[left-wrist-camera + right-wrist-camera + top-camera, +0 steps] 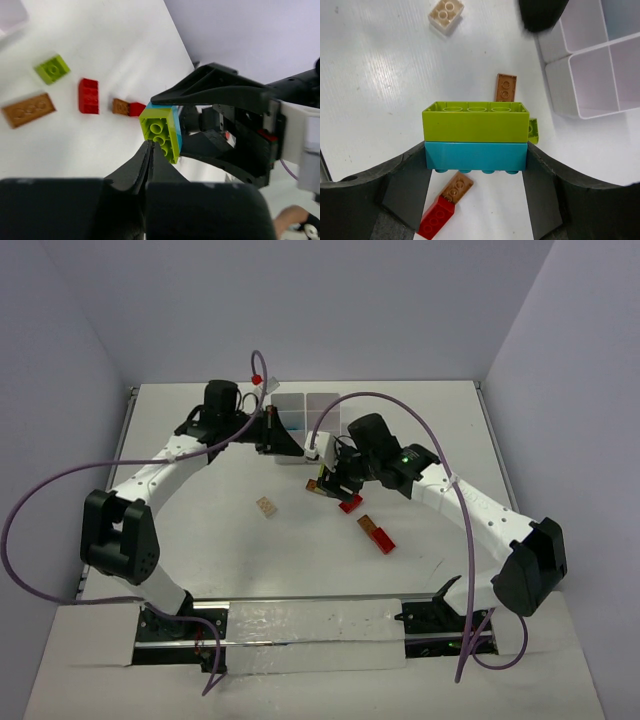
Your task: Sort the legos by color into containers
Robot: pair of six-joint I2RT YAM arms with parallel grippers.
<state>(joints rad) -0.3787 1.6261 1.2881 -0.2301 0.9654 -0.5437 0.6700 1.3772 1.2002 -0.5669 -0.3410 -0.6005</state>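
Observation:
My right gripper (476, 156) is shut on the ends of a cyan brick joined to a lime brick (476, 122), held above the table. In the left wrist view that lime-and-cyan pair (162, 131) hangs just beyond my left gripper (150, 146), whose fingers are pressed together with their tips short of the lime side. In the top view my left gripper (296, 450) and right gripper (330, 480) meet just in front of the white compartment tray (322, 402). Loose on the table are a tan brick (266, 507), a red brick (350, 503) and a joined brown-and-red piece (377, 533).
The tray's walls (580, 50) are at the upper right of the right wrist view. Below the held pair lie a brown plate (505, 87), a small lime brick (534, 131) and the brown-and-red piece (445, 205). The left wrist view also shows a lime brick (52, 68) and an orange-brown plate (28, 109).

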